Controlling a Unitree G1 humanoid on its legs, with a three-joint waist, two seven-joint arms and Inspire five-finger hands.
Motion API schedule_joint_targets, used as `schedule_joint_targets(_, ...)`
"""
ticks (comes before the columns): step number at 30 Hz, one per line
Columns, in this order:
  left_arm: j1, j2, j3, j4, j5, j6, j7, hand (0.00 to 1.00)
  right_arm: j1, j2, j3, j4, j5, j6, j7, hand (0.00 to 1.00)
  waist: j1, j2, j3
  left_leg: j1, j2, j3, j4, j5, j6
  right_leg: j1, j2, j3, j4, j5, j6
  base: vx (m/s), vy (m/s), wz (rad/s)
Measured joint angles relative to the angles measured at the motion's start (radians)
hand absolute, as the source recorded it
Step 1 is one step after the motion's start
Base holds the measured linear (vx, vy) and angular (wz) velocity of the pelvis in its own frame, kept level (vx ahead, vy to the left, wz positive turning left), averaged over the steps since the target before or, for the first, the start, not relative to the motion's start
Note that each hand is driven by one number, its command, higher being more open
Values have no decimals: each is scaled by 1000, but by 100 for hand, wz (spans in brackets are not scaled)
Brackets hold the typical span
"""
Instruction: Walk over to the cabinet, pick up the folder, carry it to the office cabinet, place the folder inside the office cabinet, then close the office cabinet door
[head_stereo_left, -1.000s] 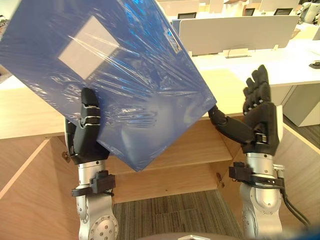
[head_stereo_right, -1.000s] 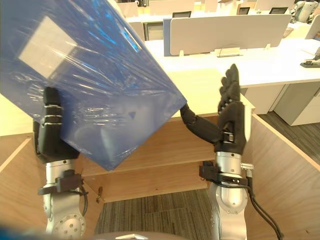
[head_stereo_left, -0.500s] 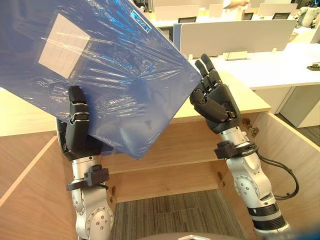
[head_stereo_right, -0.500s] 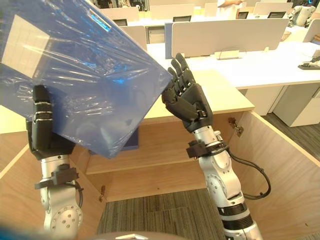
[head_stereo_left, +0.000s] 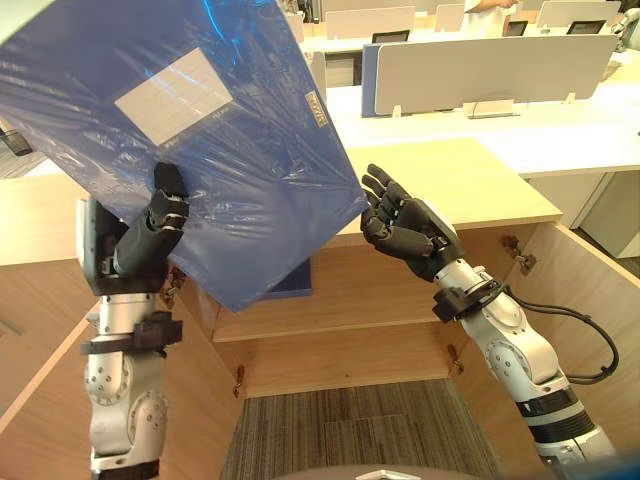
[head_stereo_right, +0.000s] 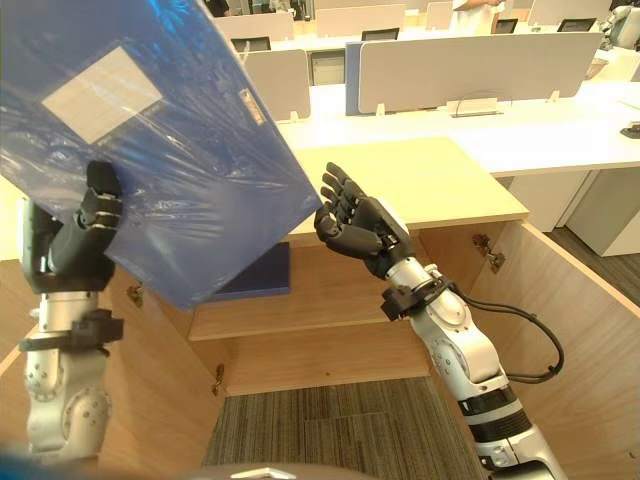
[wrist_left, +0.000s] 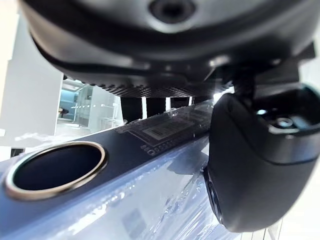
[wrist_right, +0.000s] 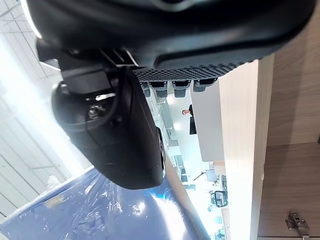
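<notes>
1 blue folder (head_stereo_left: 220, 130), plastic-wrapped, tilted, up above L robot hand (head_stereo_left: 145, 240), whose fingers curl on its lower edge. R robot hand (head_stereo_left: 405, 225): fingers spread, holding nothing, just beside folder's low corner; contact can't tell. 1 open cabinet (head_stereo_left: 470, 185) behind both robot hands. 1 dark blue flat item (head_stereo_left: 296, 280) on its shelf, between and below them. Vs 0.5 s ago: R robot hand lower, fingers no longer upright.

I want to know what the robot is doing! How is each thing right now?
Folder: held up, tilted, wrapped in clear film.
Left hand: shut on the folder.
Right hand: open, beside the folder's edge.
Cabinet: doors open.
</notes>
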Motion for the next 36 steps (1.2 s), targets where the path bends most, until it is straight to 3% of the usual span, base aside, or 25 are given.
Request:
schedule_joint_targets(3, 17, 116, 14, 143, 164, 70, 0, 0, -21, 2, -61, -34, -3, -50, 17, 100, -2, 17, 6, 7, 0, -5, -1, 0, 0, 12, 0, -5, -6, 1, 0, 10, -2, 5)
schedule_joint_targets(5, 32, 112, 14, 169, 174, 98, -2, 0, -28, 10, -103, -43, -8, -82, 20, 100, 2, 11, 11, 7, 0, -9, -3, 1, 1, 13, 0, -9, -8, 1, 0, -4, -7, 4)
schedule_joint_targets(10, 46, 109, 15, 165, 176, 102, -2, 0, -54, 35, -153, -41, -122, -110, -9, 100, 6, -1, 15, 8, -6, -19, -7, 4, 6, 21, -7, -24, -12, 2, -2, 3, 1, 6)
schedule_joint_targets(16, 24, 51, 17, 132, 182, 102, -2, 0, -54, 74, -163, -37, -319, -116, -51, 100, 11, -3, 17, 12, -19, -24, -24, 14, 15, 22, -18, -32, -13, 2, -2, -3, 10, 4)
schedule_joint_targets(24, -19, 13, 17, 89, 180, 102, -2, 0, -68, 108, -180, -37, -316, -125, -51, 100, 25, -20, 23, 12, -25, -29, -31, 21, 17, 22, -24, -38, -12, 2, -2, -1, 2, 1)
schedule_joint_targets(36, -77, -14, -49, -21, 25, 77, -23, 0, -224, 115, -48, 94, -151, -129, -30, 100, 36, -36, 27, 17, -30, -47, -62, 47, 18, 21, -26, -54, -11, 2, -2, -3, 0, 4)
